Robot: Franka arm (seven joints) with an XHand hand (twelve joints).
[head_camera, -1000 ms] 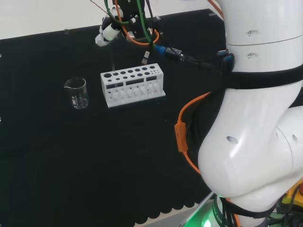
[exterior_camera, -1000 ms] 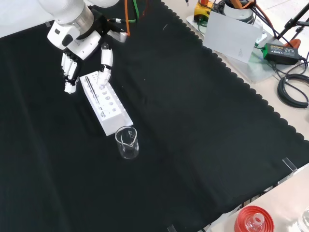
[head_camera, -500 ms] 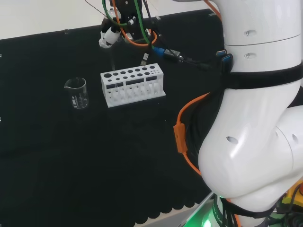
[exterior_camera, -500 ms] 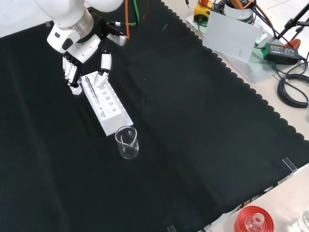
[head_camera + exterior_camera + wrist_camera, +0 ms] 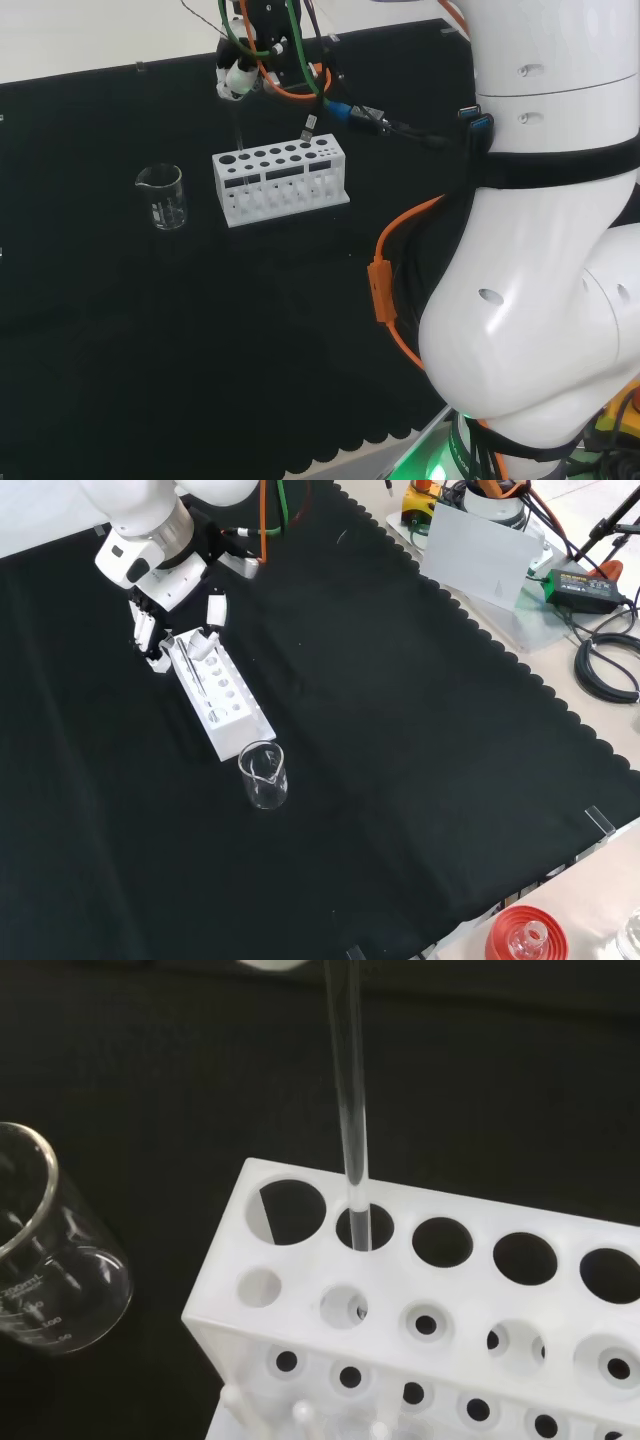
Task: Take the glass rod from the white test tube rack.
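The test tube rack (image 5: 279,184) is coloured white, and dark round holes are seen in rows along its top. The glass rod (image 5: 348,1100) is clear, like water. The beaker (image 5: 264,775) is clear too, and small white marks are printed on its side. The bench is covered by a plain black cloth (image 5: 380,760) with a wavy cut edge. The hand (image 5: 165,590) is coloured white and black. Orange and green cables (image 5: 285,50) are seen by the hand in the head view.
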